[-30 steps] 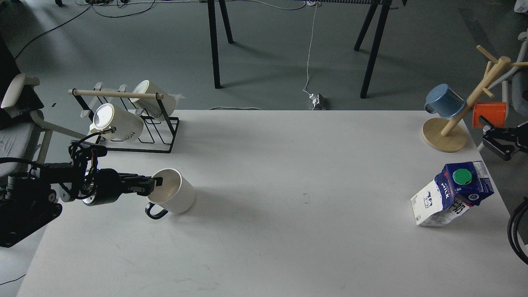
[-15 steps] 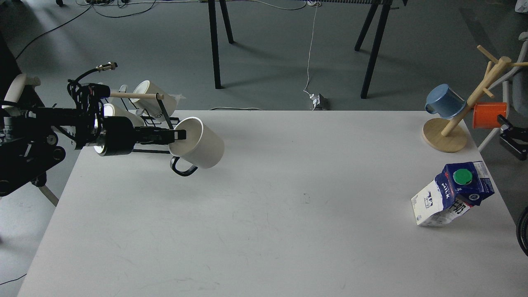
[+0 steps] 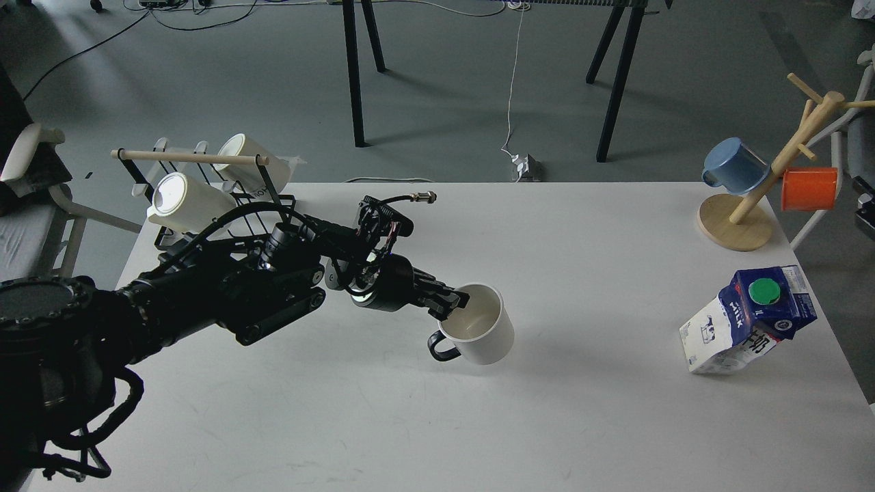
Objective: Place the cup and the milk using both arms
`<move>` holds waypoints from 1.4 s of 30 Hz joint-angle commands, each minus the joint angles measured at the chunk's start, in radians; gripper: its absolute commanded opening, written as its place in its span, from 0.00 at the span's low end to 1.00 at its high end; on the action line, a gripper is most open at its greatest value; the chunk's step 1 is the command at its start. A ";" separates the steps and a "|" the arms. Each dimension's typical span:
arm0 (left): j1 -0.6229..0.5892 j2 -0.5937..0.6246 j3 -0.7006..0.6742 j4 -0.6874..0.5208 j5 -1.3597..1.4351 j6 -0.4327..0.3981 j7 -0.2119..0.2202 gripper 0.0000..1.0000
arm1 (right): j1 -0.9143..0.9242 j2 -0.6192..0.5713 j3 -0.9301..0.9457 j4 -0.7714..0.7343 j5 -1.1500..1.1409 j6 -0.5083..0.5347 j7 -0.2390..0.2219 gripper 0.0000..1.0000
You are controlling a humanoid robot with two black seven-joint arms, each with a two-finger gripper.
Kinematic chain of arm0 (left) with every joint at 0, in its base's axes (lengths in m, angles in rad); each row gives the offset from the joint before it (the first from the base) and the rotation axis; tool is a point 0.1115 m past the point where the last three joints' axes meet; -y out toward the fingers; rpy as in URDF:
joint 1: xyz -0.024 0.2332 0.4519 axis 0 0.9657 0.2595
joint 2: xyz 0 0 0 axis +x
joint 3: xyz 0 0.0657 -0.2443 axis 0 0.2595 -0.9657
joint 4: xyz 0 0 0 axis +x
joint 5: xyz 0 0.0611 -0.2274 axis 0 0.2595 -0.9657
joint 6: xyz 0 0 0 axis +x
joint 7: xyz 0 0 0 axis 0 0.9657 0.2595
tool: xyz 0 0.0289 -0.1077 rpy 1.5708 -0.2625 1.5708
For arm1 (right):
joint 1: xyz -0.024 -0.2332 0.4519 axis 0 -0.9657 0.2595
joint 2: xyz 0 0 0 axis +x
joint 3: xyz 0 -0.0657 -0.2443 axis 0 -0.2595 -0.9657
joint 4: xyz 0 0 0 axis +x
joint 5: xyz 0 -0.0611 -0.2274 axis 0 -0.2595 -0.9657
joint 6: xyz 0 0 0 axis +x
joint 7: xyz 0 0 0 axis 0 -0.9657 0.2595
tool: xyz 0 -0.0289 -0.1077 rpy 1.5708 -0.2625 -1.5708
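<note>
The cup [image 3: 482, 333], a white mug with a black loop handle, is near the middle of the white table [image 3: 383, 424], opening up and slightly tilted. My left gripper [image 3: 451, 303] reaches in from the left and is shut on the cup's far-left rim, above the handle. I cannot tell whether the cup's base touches the table. The milk [image 3: 748, 321], a blue and white carton with a green cap, stands leaning at the table's right side, far from the cup. Only a dark sliver of my right gripper [image 3: 867, 217] shows at the right edge.
A black wire rack [image 3: 225, 205] with two cream mugs stands at the table's back left corner. A wooden mug tree [image 3: 738, 219] holding a blue mug [image 3: 735, 167] and an orange mug [image 3: 810, 189] stands at the back right, behind the milk.
My left arm has carried the cup from the table's left side, lifted it, and brought it right and down to the middle. My right gripper has drawn back to the right edge.
</note>
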 commanded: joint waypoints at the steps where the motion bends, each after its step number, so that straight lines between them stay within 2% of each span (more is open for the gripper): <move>1: 0.024 0.002 0.019 0.003 0.004 0.013 0.000 0.00 | -0.002 0.001 -0.003 0.001 0.000 0.000 0.000 0.98; 7: 0.033 0.017 0.017 0.003 0.001 0.013 0.000 0.02 | -0.003 0.003 -0.003 0.001 0.000 0.000 0.000 0.98; 13: 0.040 0.045 0.016 0.002 0.001 0.006 0.000 0.11 | -0.006 0.003 -0.003 0.003 0.000 0.000 0.000 0.98; 18: 0.040 0.079 0.006 -0.012 -0.007 -0.005 0.000 0.25 | -0.008 0.003 -0.001 0.003 0.000 0.000 0.000 0.98; 21: 0.040 0.091 0.003 -0.020 -0.016 -0.014 0.000 0.40 | -0.012 0.003 -0.001 0.011 0.003 0.000 0.000 0.98; 24: 0.040 0.105 -0.018 -0.036 -0.049 -0.062 0.000 0.47 | -0.012 0.003 -0.003 0.012 0.003 0.000 0.000 0.98; 25: 0.041 0.117 -0.033 -0.047 -0.069 -0.088 0.000 0.53 | -0.012 0.003 -0.001 0.012 0.005 0.000 0.000 0.98; 27: 0.041 0.137 -0.073 -0.069 -0.123 -0.148 0.000 0.65 | -0.012 0.003 0.000 0.012 0.009 0.000 0.000 0.98; 30: 0.041 0.171 -0.158 -0.101 -0.233 -0.149 0.000 0.77 | -0.014 -0.001 0.000 0.026 0.052 0.000 0.000 0.98; 36: 0.043 0.287 -0.319 -0.115 -0.518 -0.149 0.000 0.83 | -0.067 -0.080 0.000 0.097 0.265 0.000 0.000 0.97; 38: 0.055 0.356 -0.369 -0.102 -0.667 -0.149 0.000 0.84 | -0.135 -0.120 -0.001 0.104 0.358 0.000 0.000 0.97; 42: 0.082 0.444 -0.425 -0.058 -1.009 -0.149 0.000 0.87 | -0.280 -0.149 0.012 0.132 0.399 0.000 0.000 0.97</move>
